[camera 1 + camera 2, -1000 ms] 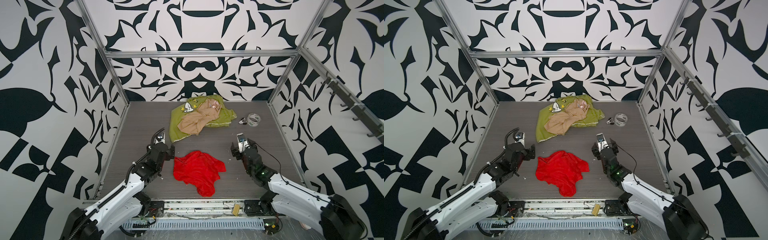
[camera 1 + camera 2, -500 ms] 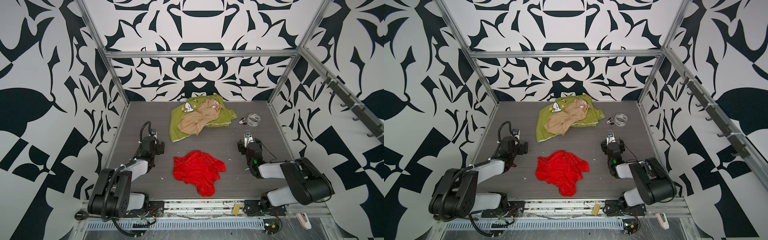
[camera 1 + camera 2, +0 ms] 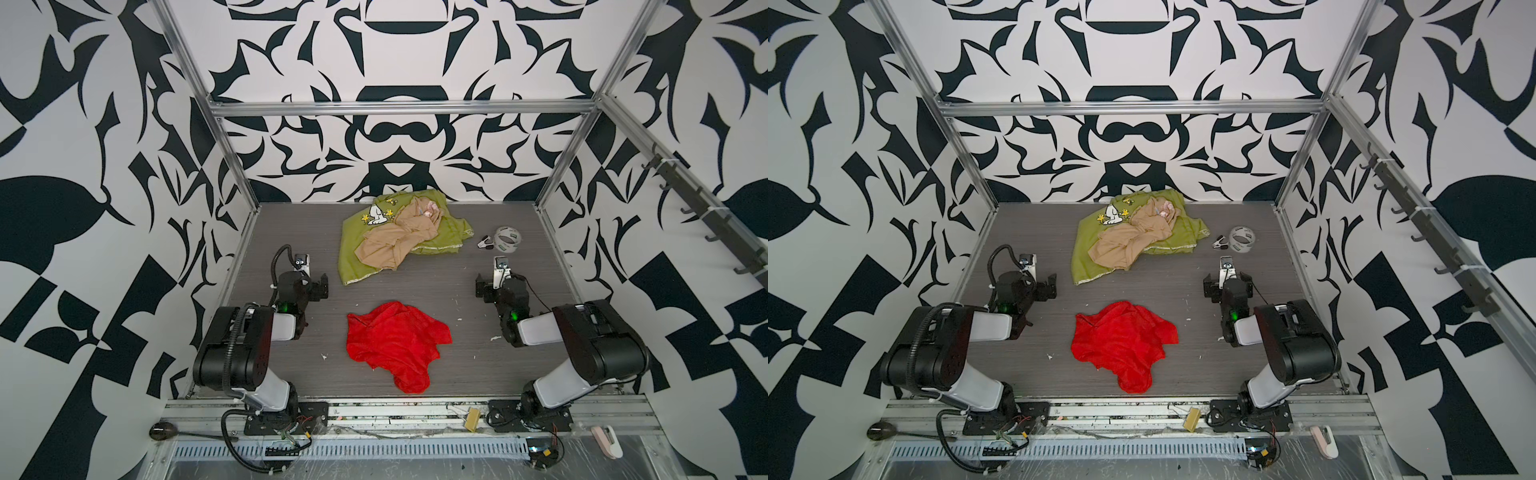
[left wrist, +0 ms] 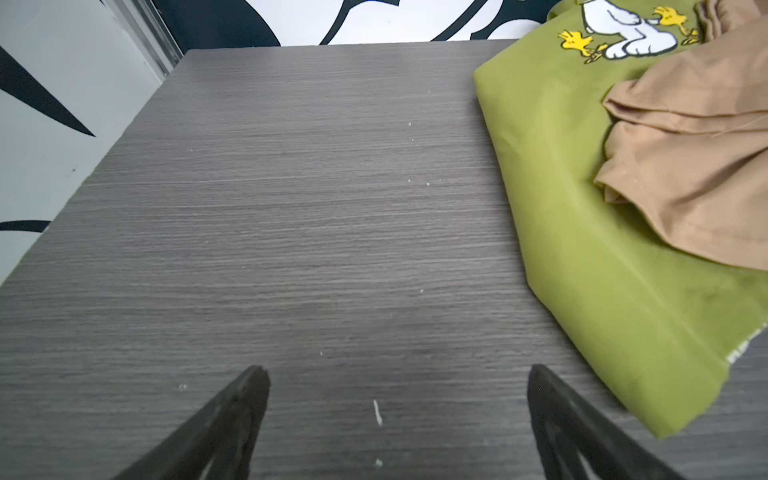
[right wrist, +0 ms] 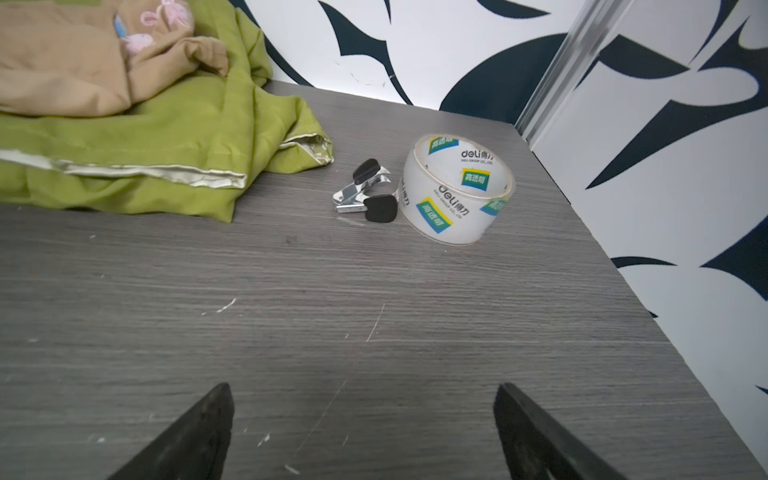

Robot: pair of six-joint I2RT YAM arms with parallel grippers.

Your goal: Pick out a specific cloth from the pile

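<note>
Both top views give you a grey table [image 3: 291, 232], walled on three sides. The pile [image 3: 399, 237] sits by the back wall; the cloth [image 3: 395, 340] (red, crumpled) lies alone near the front, between the arms. Tape [image 3: 508, 240] and staple remover [image 3: 484, 242] touch, far right. Left gripper [image 4: 397, 369] and right gripper [image 5: 363, 386] gape wide, empty, over bare table.

The left arm [image 3: 245, 345] and right arm [image 3: 594, 345] are folded tight over their bases, with the forearms low and pointing at the far wall. The left gripper [image 4: 397, 374] and right gripper [image 5: 361, 390] have their jaws spread wide and empty.
</note>
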